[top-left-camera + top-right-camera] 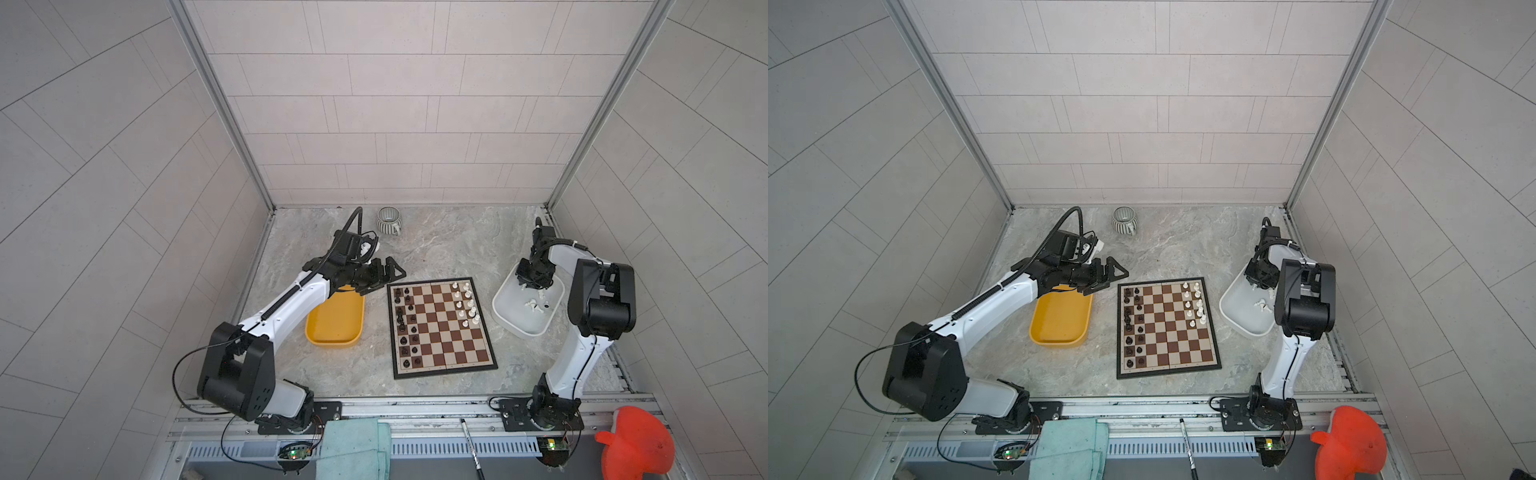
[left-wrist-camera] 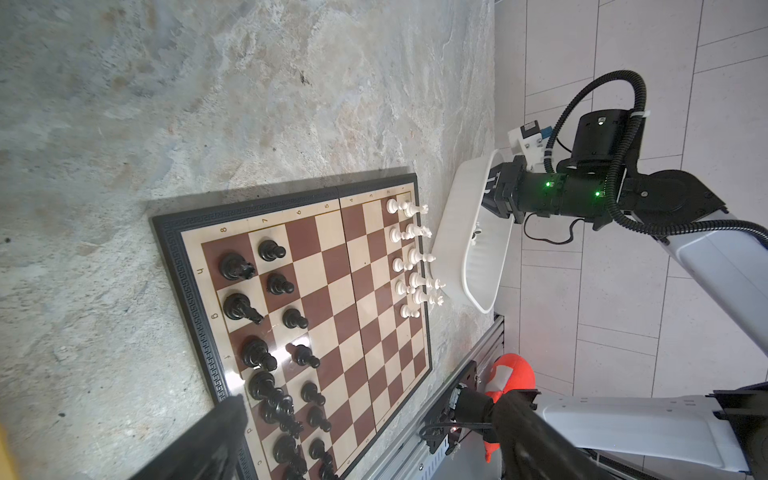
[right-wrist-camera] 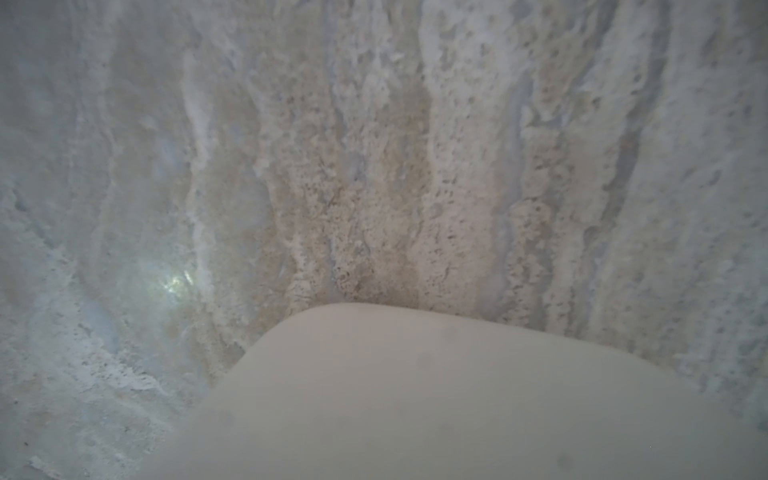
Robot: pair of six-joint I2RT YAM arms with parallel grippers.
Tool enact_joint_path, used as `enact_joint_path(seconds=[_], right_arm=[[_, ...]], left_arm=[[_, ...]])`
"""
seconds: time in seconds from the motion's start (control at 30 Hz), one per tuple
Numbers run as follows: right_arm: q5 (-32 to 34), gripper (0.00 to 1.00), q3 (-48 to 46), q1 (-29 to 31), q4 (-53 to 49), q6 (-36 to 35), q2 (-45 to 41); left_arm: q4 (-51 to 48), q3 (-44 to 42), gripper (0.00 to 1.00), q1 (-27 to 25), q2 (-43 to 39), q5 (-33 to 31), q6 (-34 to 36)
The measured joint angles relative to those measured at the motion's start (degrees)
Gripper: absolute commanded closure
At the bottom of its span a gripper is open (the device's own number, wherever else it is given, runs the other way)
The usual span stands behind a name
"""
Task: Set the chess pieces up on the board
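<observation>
Lying in white tray (image 1: pixel 521 326) nr right pincer (image 1: pixel 530 286): few white chess pcs (image 1: pixel 534 305).

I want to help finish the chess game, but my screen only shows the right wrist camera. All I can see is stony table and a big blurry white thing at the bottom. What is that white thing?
Observer: That is a corner of the white tray. In both top views it sits beside the board, on the board's right.
Operator: Ooh! Is anything still inside it?
Observer: Yes, a few white chess pieces lie loose in the tray, not yet on the board.
</observation>
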Motion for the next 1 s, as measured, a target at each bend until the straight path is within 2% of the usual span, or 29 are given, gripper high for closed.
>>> enact_joint_path(seconds=[0.13,0.37,0.43,0.57,0.83,1.0], right_arm=[[0.0,0.81,-0.1,-0.1,0.3,0.2,0.0],[-0.7,0.91,-0.5,-0.6,0.7,0.7,-0.3],[-1.7,0.95,-1.0,-0.9,1.2,1.5,-0.7],[-5.0,0.97,-3.6,-2.4,2.3,4.0,-3.1],[-14.4,0.99,-10.3,-3.6,3.6,11.8,-20.2],[-20.9,0.99,-13.4,-0.6,6.8,18.0,-31.2]], left_arm=[[0.2,-0.2,0.00,0.0,0.0,0.0,-0.1],[0.7,-0.3,0.01,0.0,0.0,0.3,-0.2],[0.7,-0.3,0.02,0.0,0.0,0.3,-0.3],[1.9,-0.3,0.04,-0.3,0.0,0.3,-0.9],[12.1,-0.4,0.10,-4.9,0.1,-2.4,-4.3],[21.3,-0.2,0.14,-10.0,2.3,-6.0,-6.0]])
